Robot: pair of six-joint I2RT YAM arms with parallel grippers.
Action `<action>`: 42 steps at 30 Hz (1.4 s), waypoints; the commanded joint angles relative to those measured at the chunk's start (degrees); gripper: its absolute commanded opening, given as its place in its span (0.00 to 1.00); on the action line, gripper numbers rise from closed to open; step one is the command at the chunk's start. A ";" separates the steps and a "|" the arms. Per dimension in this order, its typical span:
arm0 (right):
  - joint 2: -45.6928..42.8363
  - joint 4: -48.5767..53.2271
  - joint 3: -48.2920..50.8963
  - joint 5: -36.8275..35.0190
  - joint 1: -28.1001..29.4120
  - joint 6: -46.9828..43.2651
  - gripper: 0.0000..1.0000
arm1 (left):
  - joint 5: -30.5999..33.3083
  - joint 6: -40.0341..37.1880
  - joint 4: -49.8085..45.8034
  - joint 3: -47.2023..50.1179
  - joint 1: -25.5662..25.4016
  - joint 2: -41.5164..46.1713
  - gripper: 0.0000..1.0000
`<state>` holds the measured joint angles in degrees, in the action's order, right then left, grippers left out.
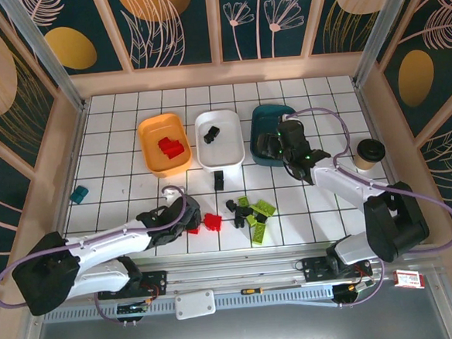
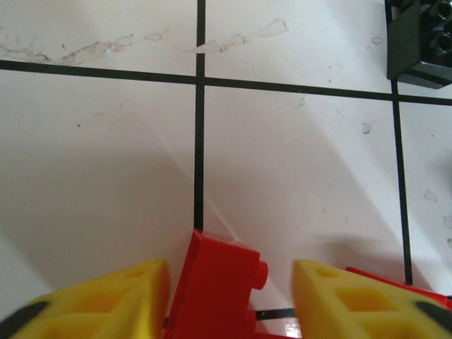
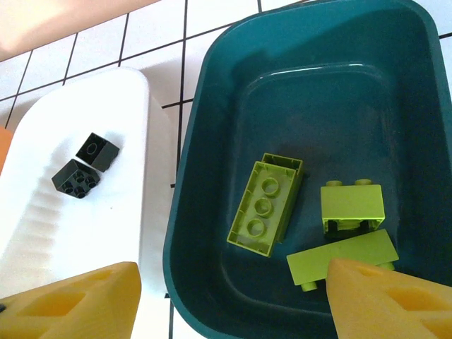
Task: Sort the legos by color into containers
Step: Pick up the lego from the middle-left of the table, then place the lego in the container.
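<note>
Your left jaws stood spread round a red brick (image 2: pixel 215 289) on the table (image 2: pixel 296 176). One yellow finger (image 2: pixel 106 304) lay right up against the brick's smooth side, while a gap showed between its round stud and the other finger. Those fingers were ribbed, wedge-shaped moulded plastic. The table was glossy white, ruled with black grid lines and scuffed in places. A black brick (image 2: pixel 420 42) sat on it well beyond the red one.

Your right jaws hung wide apart with nothing between them, over the dark teal tray (image 3: pixel 339 42). That tray was a shallow, shiny rounded rectangle holding three lime bricks: a long one (image 3: pixel 267 203) lying underside up with its hollow tubes showing, a short arched one (image 3: pixel 351 203), and a flat plate (image 3: pixel 342 256) partly under one finger. Just beside it, the white tray (image 3: pixel 42 212) had a ridged floor and held two small black cubes (image 3: pixel 75 178) touching at a corner.

From above, you could see the orange tray (image 1: pixel 148 144) holding red bricks (image 1: pixel 171 146). A loose heap of lime and black bricks (image 1: pixel 252 210) lay near your left arm. A lone teal block (image 1: pixel 79 194) sat far to the left, and a paper cup (image 1: pixel 368 153) with a black lid stood to the right. The small red tag (image 1: pixel 408 279) on the near rail carried print too small to read.
</note>
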<state>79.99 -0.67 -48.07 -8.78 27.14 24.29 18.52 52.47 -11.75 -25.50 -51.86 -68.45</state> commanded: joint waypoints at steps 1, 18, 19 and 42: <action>-1.61 -0.96 1.28 -1.00 0.53 -0.74 0.70 | -0.48 -1.24 -1.62 1.58 1.88 -1.15 0.59; -3.97 -1.60 3.16 -1.70 0.49 -0.23 0.70 | 4.16 -6.12 -4.24 -4.97 6.61 0.14 0.14; -4.35 -1.64 3.31 -1.55 0.62 -0.14 0.70 | 4.28 -6.91 -4.33 -6.28 7.64 0.44 0.11; -15.10 0.82 11.36 0.06 15.85 -2.18 0.71 | -1.94 -15.38 2.09 -38.22 36.11 -26.76 0.19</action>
<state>66.41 -0.25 -37.98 -9.91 41.21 23.66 16.99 37.89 -10.52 -60.23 -15.62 -94.96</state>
